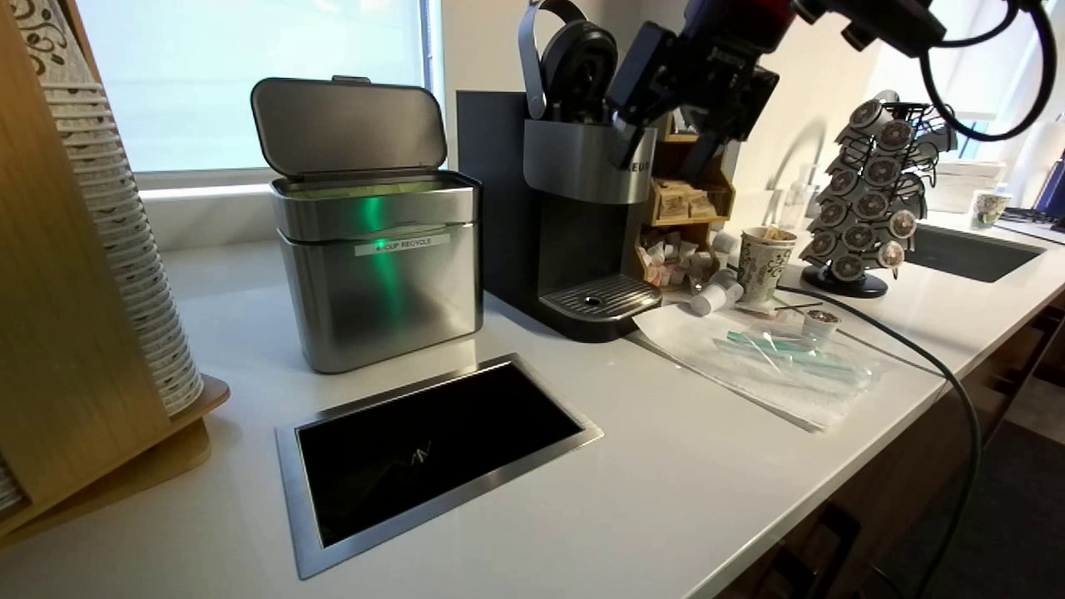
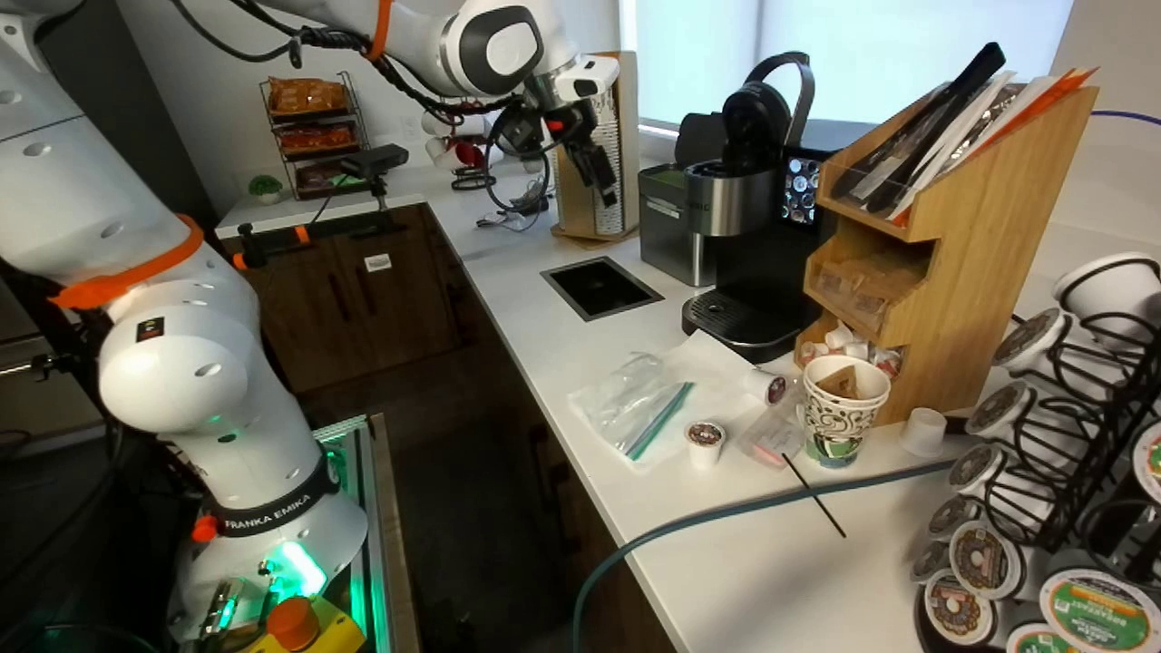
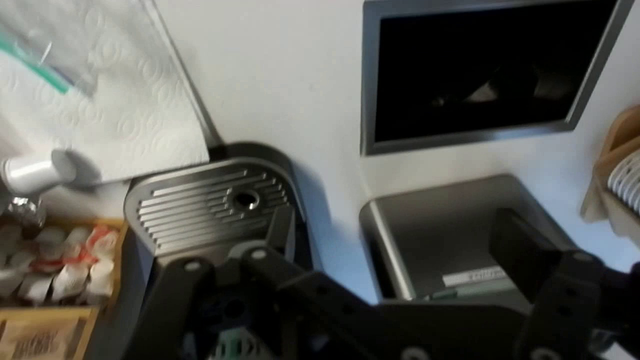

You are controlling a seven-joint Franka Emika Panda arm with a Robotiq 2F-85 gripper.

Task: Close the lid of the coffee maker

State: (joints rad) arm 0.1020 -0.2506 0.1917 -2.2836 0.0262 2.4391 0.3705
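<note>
The coffee maker [image 1: 586, 166] stands on the counter and shows in both exterior views [image 2: 736, 204]. Its lid [image 1: 580, 71] is raised, with the loop handle standing up behind it; it also shows raised in an exterior view [image 2: 756, 118]. In the wrist view the coffee maker's drip base [image 3: 210, 210] shows at left; the lid cannot be made out there. My gripper [image 1: 663, 158] is up in the air on the counter-edge side of the coffee maker, apart from the lid. It also shows in an exterior view [image 2: 603, 181]. In the wrist view its fingers [image 3: 400, 230] are wide apart with nothing between them.
A steel bin [image 1: 378, 291] with its flat lid up stands beside the coffee maker. A framed counter opening [image 1: 287, 466] lies in front of it. A wooden organizer [image 2: 993, 272], a paper cup [image 2: 843, 413], a plastic bag [image 2: 626, 399] and a pod rack [image 1: 874, 191] stand or lie on the other side.
</note>
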